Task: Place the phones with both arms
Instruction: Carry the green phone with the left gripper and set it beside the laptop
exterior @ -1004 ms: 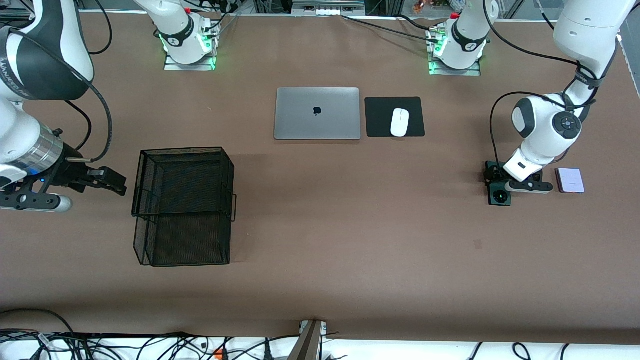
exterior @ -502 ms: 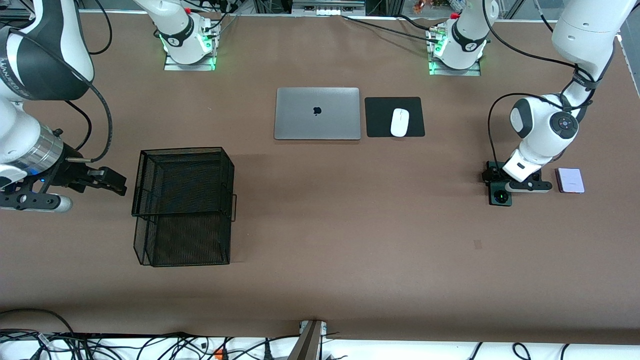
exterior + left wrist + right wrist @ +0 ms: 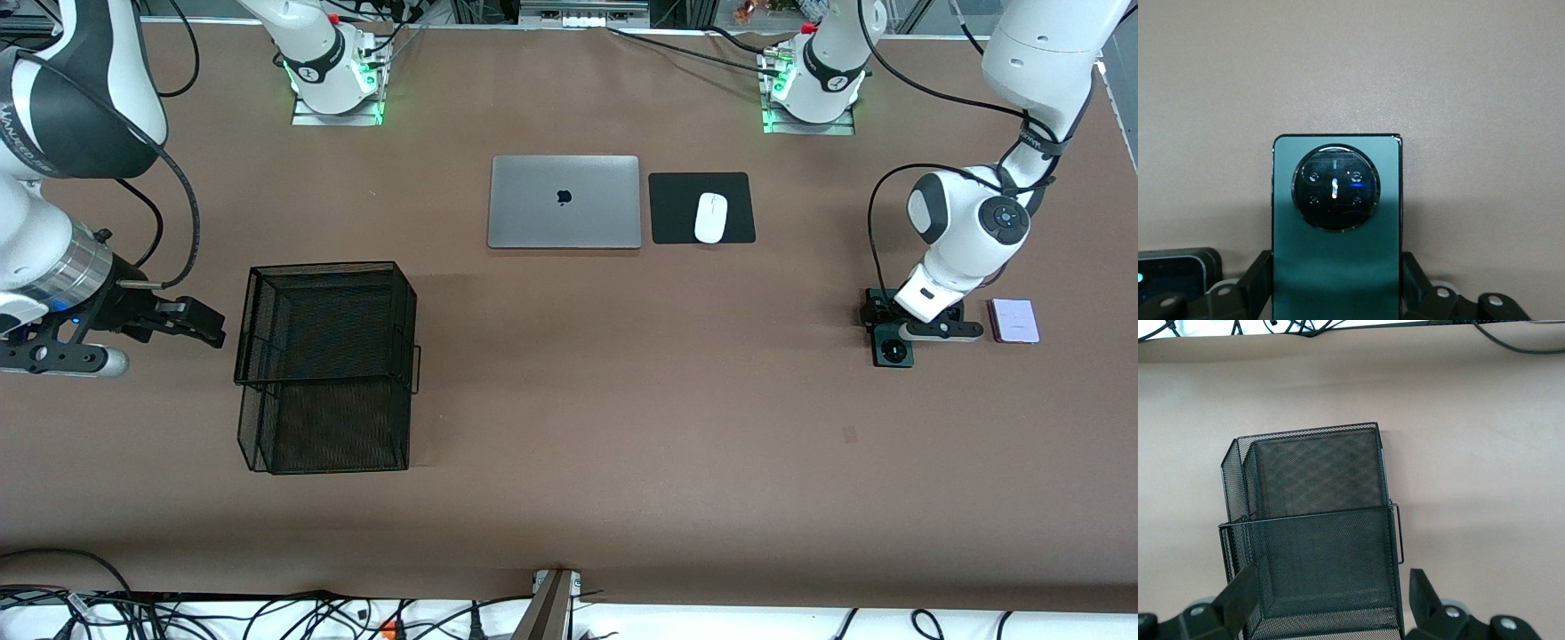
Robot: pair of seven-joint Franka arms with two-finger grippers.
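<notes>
The dark-green phone [image 3: 1336, 200] with its round camera ring lies flat on the brown table at the left arm's end. My left gripper [image 3: 1336, 267] is down over it, and the fingers [image 3: 1259, 270] press both long edges. In the front view only parts of the phone's two ends show from under the left gripper [image 3: 889, 322]. The pale-lilac phone [image 3: 1014, 321] lies beside it, closer to the table's end. A corner of the black phone [image 3: 1175, 267] shows beside the green one. My right gripper [image 3: 191, 322] hangs open and empty beside the mesh basket [image 3: 324, 364].
The black wire-mesh basket [image 3: 1315, 540] stands toward the right arm's end. A shut silver laptop [image 3: 564, 202] and a white mouse [image 3: 710, 217] on a black pad [image 3: 676, 222] lie farther from the front camera, near the bases. Cables run along the table's front edge.
The left gripper's fingers have closed in on the dark-green phone, and the left arm shifted slightly. The right arm has not moved.
</notes>
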